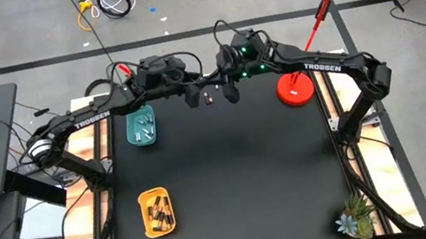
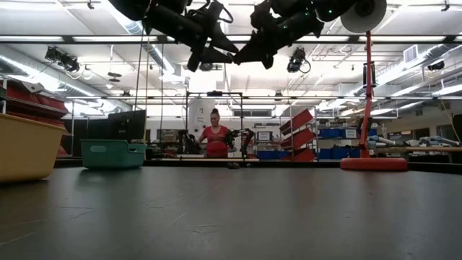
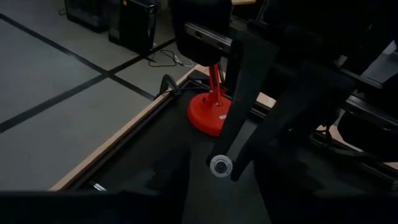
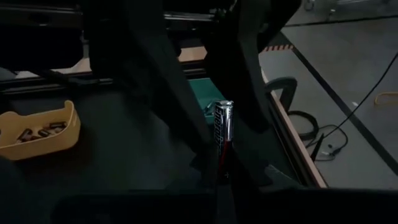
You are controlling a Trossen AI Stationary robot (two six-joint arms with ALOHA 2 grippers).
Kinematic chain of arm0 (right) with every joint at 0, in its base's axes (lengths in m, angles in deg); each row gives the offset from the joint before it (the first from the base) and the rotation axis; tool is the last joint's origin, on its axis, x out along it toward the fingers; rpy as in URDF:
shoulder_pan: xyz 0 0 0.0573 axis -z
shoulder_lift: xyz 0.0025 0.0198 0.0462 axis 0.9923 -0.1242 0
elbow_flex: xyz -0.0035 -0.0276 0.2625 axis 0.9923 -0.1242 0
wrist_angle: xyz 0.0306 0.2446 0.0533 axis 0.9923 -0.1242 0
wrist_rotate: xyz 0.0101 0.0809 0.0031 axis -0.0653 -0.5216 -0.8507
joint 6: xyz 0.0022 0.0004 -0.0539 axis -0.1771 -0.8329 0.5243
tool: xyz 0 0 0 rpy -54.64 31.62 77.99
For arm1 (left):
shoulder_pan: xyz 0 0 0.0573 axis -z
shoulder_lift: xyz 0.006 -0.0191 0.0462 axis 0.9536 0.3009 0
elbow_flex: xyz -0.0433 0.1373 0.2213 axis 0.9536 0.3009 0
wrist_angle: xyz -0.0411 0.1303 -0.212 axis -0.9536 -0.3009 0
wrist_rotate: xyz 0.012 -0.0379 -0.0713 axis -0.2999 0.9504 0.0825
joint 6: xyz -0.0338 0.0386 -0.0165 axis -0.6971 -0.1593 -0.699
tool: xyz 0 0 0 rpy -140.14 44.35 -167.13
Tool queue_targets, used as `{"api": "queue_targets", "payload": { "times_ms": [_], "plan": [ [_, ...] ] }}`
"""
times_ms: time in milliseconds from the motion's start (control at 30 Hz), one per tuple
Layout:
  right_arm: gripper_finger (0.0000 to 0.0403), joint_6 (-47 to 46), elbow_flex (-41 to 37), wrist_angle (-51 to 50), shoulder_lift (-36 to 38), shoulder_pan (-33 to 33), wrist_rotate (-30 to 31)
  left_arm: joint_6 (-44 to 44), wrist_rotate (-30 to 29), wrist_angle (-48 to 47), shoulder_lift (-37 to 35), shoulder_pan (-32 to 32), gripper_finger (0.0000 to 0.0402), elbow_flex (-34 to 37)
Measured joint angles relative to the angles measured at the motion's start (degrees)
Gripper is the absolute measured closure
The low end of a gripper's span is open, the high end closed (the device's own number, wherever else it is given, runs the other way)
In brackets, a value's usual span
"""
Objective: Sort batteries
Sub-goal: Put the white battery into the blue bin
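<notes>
Both grippers meet high above the far middle of the table. My right gripper (image 1: 230,92) (image 4: 227,177) is shut on one battery (image 4: 222,140), dark and reddish with a silver top. My left gripper (image 1: 191,97) (image 2: 196,58) is open and faces it closely. The left wrist view shows that battery's round silver end (image 3: 221,165). Below the grippers, small dark batteries (image 1: 209,96) lie on the table near the far edge. More batteries rest inside the teal tray (image 1: 141,127) and the yellow tray (image 1: 157,211). My right gripper pinches the battery between its two fingers at the dark lower end (image 4: 221,174). Both fingers show in the left wrist view, meeting at the battery. The battery is lifted clear of the table and its silver end sticks out past the fingers toward my left gripper.
A red desk lamp stands by its round base (image 1: 296,89) (image 2: 374,163) at the far right of the table. A small plant (image 1: 355,219) sits at the near right corner. The dark mat's middle holds nothing. A person (image 2: 216,141) stands beyond the table.
</notes>
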Motion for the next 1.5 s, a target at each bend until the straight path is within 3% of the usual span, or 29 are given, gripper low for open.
{"api": "queue_targets", "payload": {
  "times_ms": [100, 233, 267, 467, 600, 700, 833, 933, 1000, 1200, 1367, 1500],
  "plan": [
    [0.0380, 0.0, 0.0, 0.7, 0.0, 0.0, -0.5, -0.4, 0.0, 0.0, -0.1, 0.0, 0.0256, 0.0],
    [0.0373, -0.3, -0.1, 1.5, 0.0, -0.1, -0.9, 0.1, 0.3, 0.0, -0.1, 0.0, 0.0364, -0.1],
    [0.0369, -1.1, -0.1, 1.8, -0.1, -0.1, -0.9, 0.0, 0.2, 0.0, -0.1, 0.0, 0.0370, -0.1],
    [0.0318, -4.2, -0.1, 1.0, -0.1, 0.0, -0.4, -0.1, -0.6, -1.8, -0.4, -0.6, 0.0369, -0.2],
    [0.0264, -4.8, 0.3, -0.1, 0.2, 0.0, -0.6, 0.1, -2.5, -11.4, -2.5, -2.1, 0.0369, 0.1],
    [0.0227, -4.6, 0.2, -1.4, 0.1, 0.0, 1.4, 1.3, -3.5, -21.6, -6.1, -3.5, 0.0369, -0.1],
    [0.0193, -4.0, 0.2, 0.2, 0.0, 0.1, 6.7, 4.5, -2.7, -44.4, -8.2, -6.6, 0.0369, 0.0],
    [0.0185, -3.3, 0.1, 3.4, 0.0, 0.5, 7.5, 8.1, -6.7, -59.3, -8.1, -8.7, 0.0369, 0.6],
    [0.0185, -2.2, 0.2, 6.3, 0.0, 0.7, 7.6, 9.1, -9.5, -59.9, -8.3, -9.3, 0.0363, 2.7],
    [0.0199, -0.3, 0.1, 5.5, 0.0, 1.3, 7.8, 8.1, -9.7, -54.6, -7.9, -11.5, 0.0356, 12.5],
    [0.0210, -0.8, 0.1, 3.4, 0.0, 1.4, 7.8, 1.3, -11.3, -46.7, -7.8, -11.6, 0.0348, 21.0],
    [0.0213, -0.5, 0.1, 2.7, 0.0, 1.6, 7.8, -3.0, -12.0, -46.0, -7.8, -11.7, 0.0315, 24.0]
  ]
}}
